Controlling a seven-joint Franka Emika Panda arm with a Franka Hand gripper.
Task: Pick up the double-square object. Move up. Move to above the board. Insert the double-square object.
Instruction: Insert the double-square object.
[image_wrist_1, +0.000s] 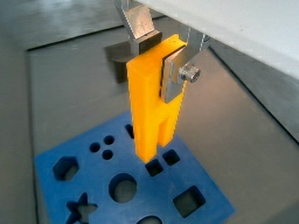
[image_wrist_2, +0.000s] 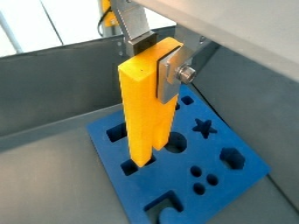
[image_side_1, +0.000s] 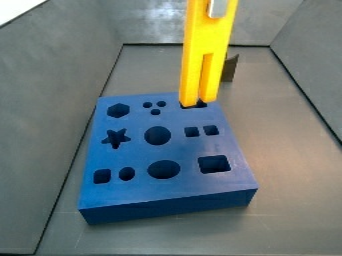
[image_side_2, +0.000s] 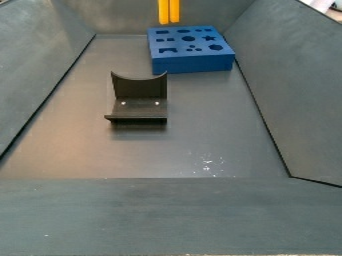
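Two prongs point down from the claw (image_wrist_2: 163, 63), which clamps the bar (image_wrist_2: 149, 105) upright so it hangs above the board (image_side_1: 167, 150).

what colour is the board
Blue. The board shows best in a side view, with the gripper holding the yellow-orange bar over it.

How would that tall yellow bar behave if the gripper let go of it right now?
The bar looks rigid, so it probably would not bend. Tall and narrow, it would likely tip if stood free. Its lower end seems to hang above the board, so no hole would keep it upright. The gripper clamps its upper part between flat plates.
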